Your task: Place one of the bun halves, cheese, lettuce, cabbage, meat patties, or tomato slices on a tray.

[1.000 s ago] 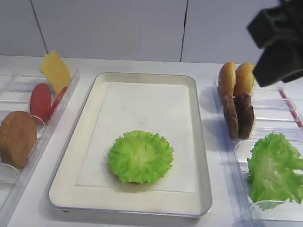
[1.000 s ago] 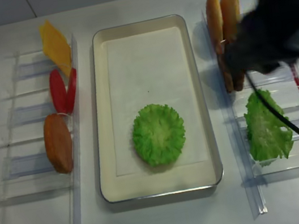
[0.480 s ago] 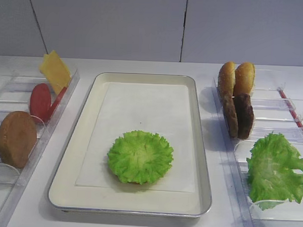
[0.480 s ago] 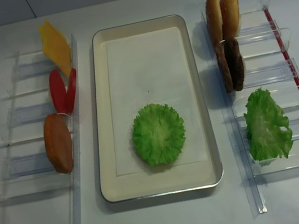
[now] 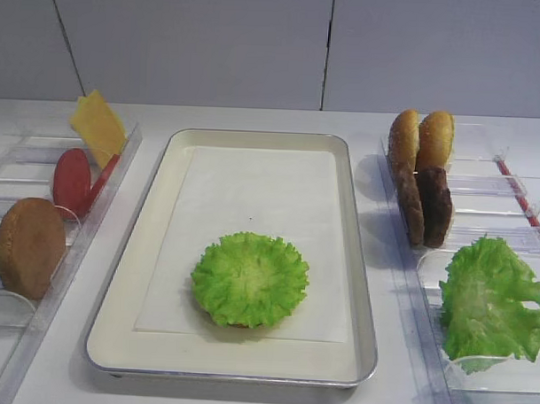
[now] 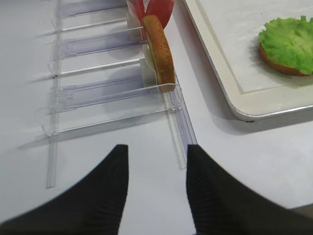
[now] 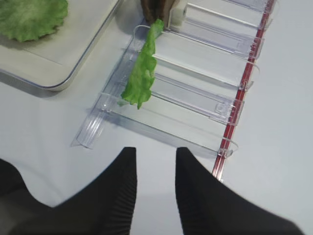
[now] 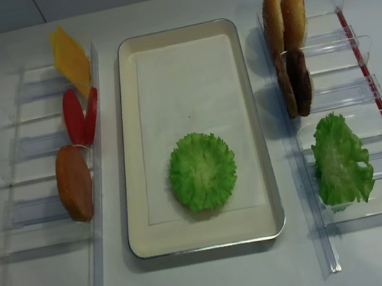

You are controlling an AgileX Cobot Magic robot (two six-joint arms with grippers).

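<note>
The silver tray (image 5: pixel 161 176) lies in the middle with a white paper sheet. The frilly lettuce (image 5: pixel 250 278) rests on its near half, over a brown bun half (image 6: pixel 276 64). In the left rack stand the cheese (image 5: pixel 99 125), tomato slices (image 5: pixel 73 182) and a bun half (image 5: pixel 29 247). The right rack holds two bun halves (image 5: pixel 420 138), meat patties (image 5: pixel 427 205) and the wavy cabbage leaf (image 5: pixel 493 303). My right gripper (image 7: pixel 155 164) is open and empty over bare table in front of the right rack. My left gripper (image 6: pixel 157 164) is open and empty in front of the left rack.
Clear plastic racks (image 8: pixel 40 205) (image 8: pixel 374 186) flank the tray on both sides, each with upright dividers. A red strip (image 7: pixel 244 88) runs along the right rack's outer edge. White table surface lies in front of the tray and racks.
The right arm has pulled away from above the right rack toward the near right and has left both high views. The lettuce and the other food have not moved.
</note>
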